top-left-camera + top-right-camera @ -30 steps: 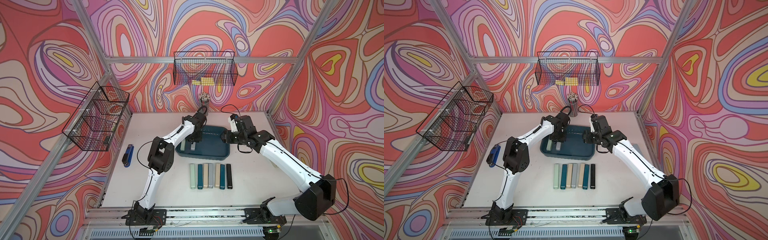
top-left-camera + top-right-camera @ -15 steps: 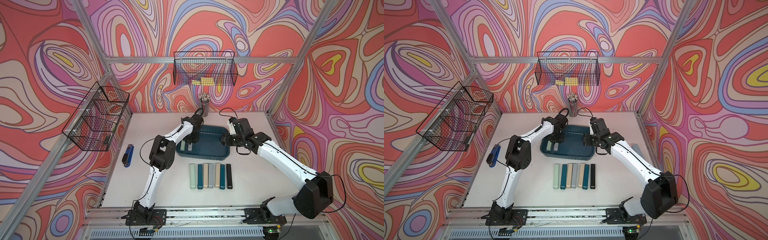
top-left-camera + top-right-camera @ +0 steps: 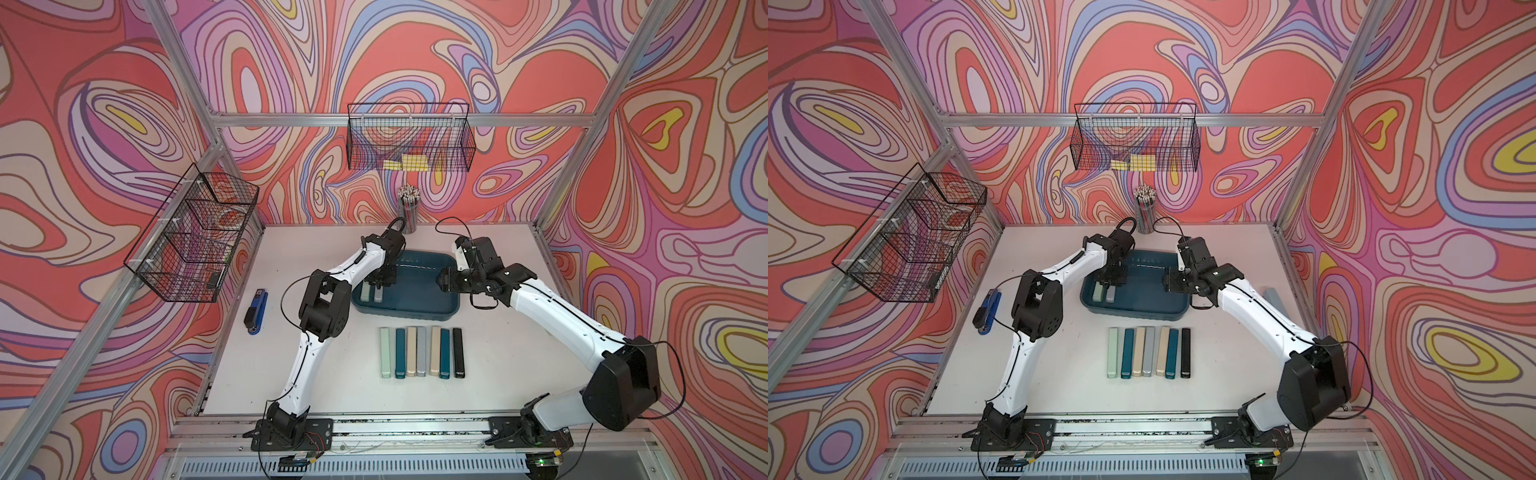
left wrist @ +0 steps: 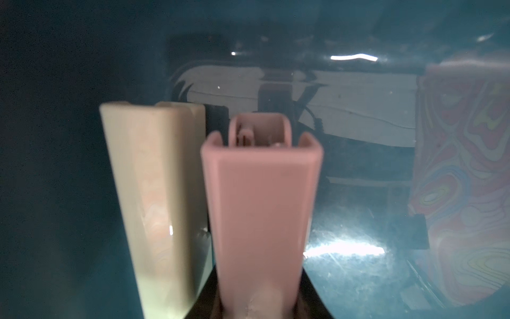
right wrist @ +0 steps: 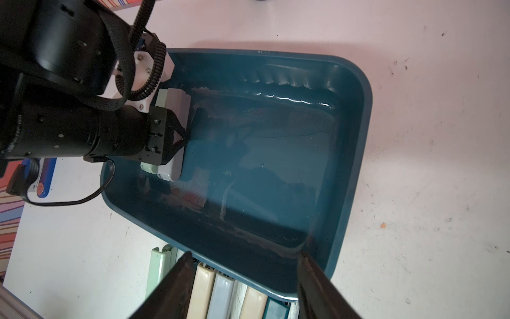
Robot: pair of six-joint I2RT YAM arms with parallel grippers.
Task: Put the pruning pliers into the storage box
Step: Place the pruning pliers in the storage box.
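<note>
The dark teal storage box (image 3: pixel 415 318) (image 3: pixel 1133 313) stands mid-table. Inside, at its left end, lies a pale green pruning pliers case (image 3: pixel 365 293) (image 4: pixel 154 193). My left gripper (image 3: pixel 379 285) (image 4: pixel 255 303) is shut on a grey case (image 3: pixel 377 295) (image 5: pixel 172 169) held low right beside the green one; the left wrist view tints it pinkish. My right gripper (image 3: pixel 441 279) (image 5: pixel 245 252) hangs open and empty over the box's right edge. Several more pruning pliers (image 3: pixel 422 352) (image 3: pixel 1148 352) lie in a row in front of the box.
A blue-and-black stapler (image 3: pixel 256 311) lies at the table's left. A cup of pencils (image 3: pixel 409 210) stands behind the box at the back wall. Black wire baskets hang on the back wall (image 3: pixel 409 141) and on the left wall (image 3: pixel 191 237).
My right gripper has sunk a little over the box's right edge and its jaws have spread wider. My left gripper has shifted the grey case slightly towards the green one.
</note>
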